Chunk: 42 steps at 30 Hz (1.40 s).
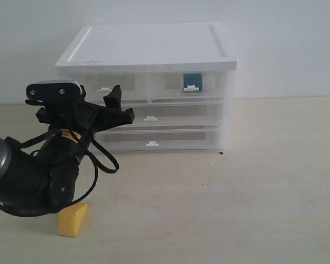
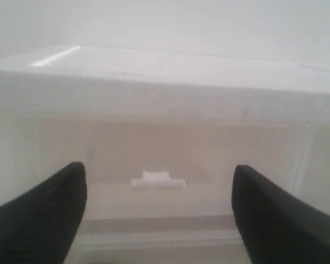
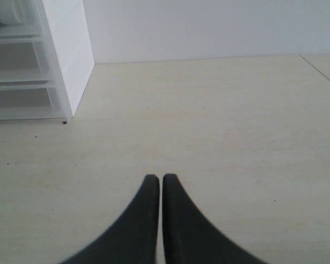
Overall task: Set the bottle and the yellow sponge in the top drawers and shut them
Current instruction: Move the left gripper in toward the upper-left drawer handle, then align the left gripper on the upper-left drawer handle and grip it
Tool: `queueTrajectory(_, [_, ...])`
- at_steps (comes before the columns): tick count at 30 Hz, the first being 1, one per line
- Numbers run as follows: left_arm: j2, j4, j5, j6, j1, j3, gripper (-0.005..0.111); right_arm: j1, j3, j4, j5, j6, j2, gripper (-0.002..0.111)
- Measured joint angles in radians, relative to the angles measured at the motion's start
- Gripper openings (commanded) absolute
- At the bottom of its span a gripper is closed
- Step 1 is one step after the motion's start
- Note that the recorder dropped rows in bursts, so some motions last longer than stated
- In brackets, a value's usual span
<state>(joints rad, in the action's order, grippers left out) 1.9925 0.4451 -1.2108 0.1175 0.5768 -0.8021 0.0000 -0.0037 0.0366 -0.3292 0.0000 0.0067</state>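
Note:
The yellow sponge [image 1: 73, 219] lies on the table at the front left, below my left arm. The bottle [image 1: 192, 81] shows as a teal patch inside the right top drawer [image 1: 209, 85], which is pushed in; its white cap [image 3: 10, 10] also shows in the right wrist view. My left gripper [image 1: 121, 104] [image 2: 158, 168] is open and faces the left top drawer [image 1: 129, 85] [image 2: 170, 148], with the tab handle [image 2: 158, 181] between its fingers and a little beyond them. My right gripper [image 3: 157, 177] is shut and empty above bare table; the exterior view does not show it.
The white cabinet [image 1: 154, 47] stands at the back by the wall, with two full-width drawers [image 1: 170, 118] below the top pair. Its side panel [image 3: 69, 49] is to one side of my right gripper. A cable loop [image 1: 102, 162] hangs from the left arm.

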Motion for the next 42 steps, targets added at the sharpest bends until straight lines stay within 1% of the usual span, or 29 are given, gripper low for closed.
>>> queueTrajectory(3, [0.038, 0.037, 0.000, 0.000, 0.000, -0.042, 0.063, 0.000, 0.000, 0.000, 0.000, 0.000, 0.000, 0.000])
queueTrajectory(12, [0.099, 0.046, 0.000, 0.024, 0.000, -0.094, 0.063, 0.000, 0.000, 0.000, 0.000, 0.000, 0.000, 0.000])
queueTrajectory(16, [0.101, 0.046, 0.000, 0.039, 0.000, -0.094, 0.063, 0.000, 0.000, 0.000, 0.000, 0.000, 0.000, 0.000])
queueTrajectory(21, [0.103, 0.048, 0.000, 0.096, 0.000, -0.105, 0.063, 0.000, 0.000, 0.000, 0.000, 0.000, 0.000, 0.000])
queueTrajectory(36, [0.105, 0.064, 0.000, 0.102, 0.001, -0.109, 0.063, 0.000, 0.000, 0.000, 0.000, 0.000, 0.000, 0.000])
queueTrajectory(42, [0.069, 0.072, 0.000, 0.102, 0.001, -0.103, 0.063, 0.000, 0.000, 0.000, 0.000, 0.000, 0.000, 0.000])
